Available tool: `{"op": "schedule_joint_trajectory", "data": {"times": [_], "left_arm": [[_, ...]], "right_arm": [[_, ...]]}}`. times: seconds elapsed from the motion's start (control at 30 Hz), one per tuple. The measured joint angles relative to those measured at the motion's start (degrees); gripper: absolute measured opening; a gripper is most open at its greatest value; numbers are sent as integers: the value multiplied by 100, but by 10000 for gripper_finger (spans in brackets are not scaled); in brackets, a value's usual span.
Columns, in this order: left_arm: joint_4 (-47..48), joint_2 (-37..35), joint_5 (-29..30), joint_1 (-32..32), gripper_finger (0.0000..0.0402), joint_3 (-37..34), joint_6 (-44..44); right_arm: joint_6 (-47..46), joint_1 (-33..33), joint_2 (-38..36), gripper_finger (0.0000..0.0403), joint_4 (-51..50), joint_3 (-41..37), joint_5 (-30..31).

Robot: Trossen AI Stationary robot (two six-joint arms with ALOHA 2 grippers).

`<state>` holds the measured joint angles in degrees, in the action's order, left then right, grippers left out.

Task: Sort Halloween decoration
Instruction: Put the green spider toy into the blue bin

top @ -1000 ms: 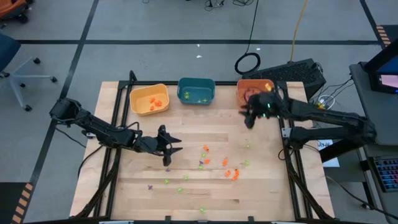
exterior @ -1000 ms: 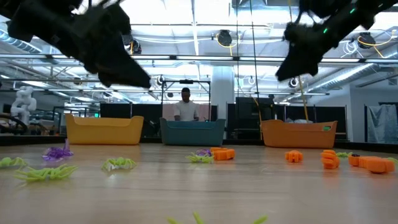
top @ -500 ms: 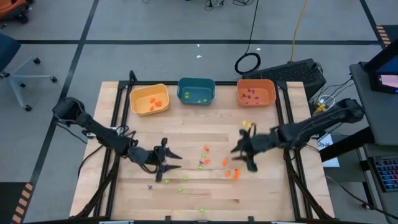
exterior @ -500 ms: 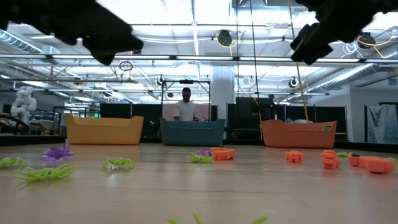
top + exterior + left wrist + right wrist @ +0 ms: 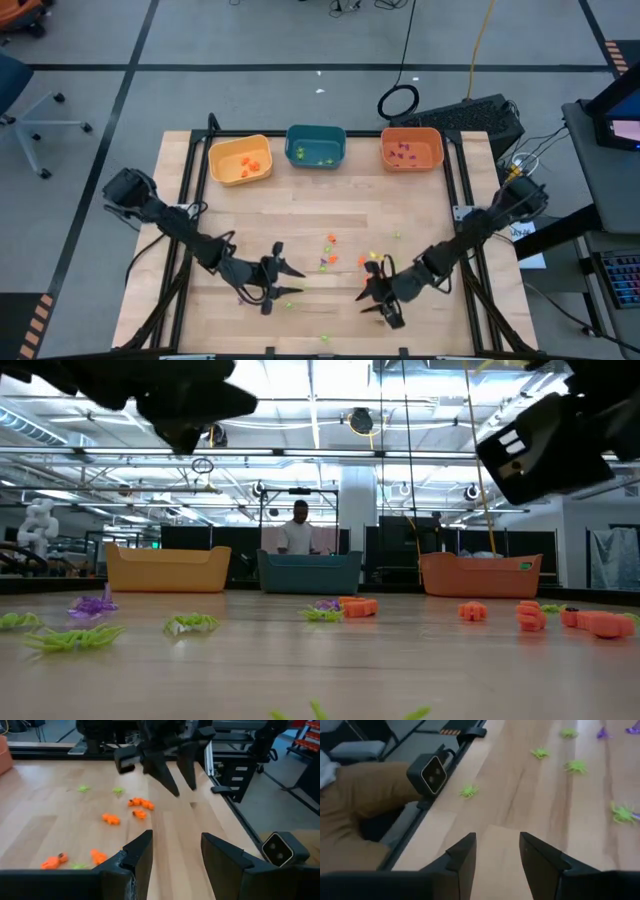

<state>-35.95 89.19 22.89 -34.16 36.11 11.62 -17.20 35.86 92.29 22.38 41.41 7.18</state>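
The Halloween decoration lies scattered on the wooden table: orange trinkets, light-green spiders and purple ones. My left gripper hovers open above the table's near left part, with nothing between its fingers. Facing it from the right, my right gripper hovers open over the near middle, with bare wood between its fingers. In the left wrist view the right gripper shows farther off, beyond orange trinkets. Green spiders lie ahead of the right gripper.
Three bins stand along the far edge: yellow, teal and orange, each with a few trinkets inside. A small camera sits at the near edge. A person's tan trouser leg shows beyond that edge.
My right gripper has swung from over the orange bin toward the near edge and down, turning as it went; it now hovers over the near middle. My left gripper has moved toward the near edge and a little to the right. The trinkets have stayed in place.
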Motion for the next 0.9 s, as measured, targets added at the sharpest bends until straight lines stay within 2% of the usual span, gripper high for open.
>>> {"op": "schedule_joint_trajectory", "data": {"times": [0.23,0.53,0.9], "left_arm": [[0,644,10,-23,166,626,-2],[106,1125,60,-307,166,1095,310],[58,1458,783,-1008,166,1103,968]], "right_arm": [[300,332,887,160,260,528,629],[649,367,1868,189,227,1588,474],[788,365,2610,184,321,2290,304]]}}
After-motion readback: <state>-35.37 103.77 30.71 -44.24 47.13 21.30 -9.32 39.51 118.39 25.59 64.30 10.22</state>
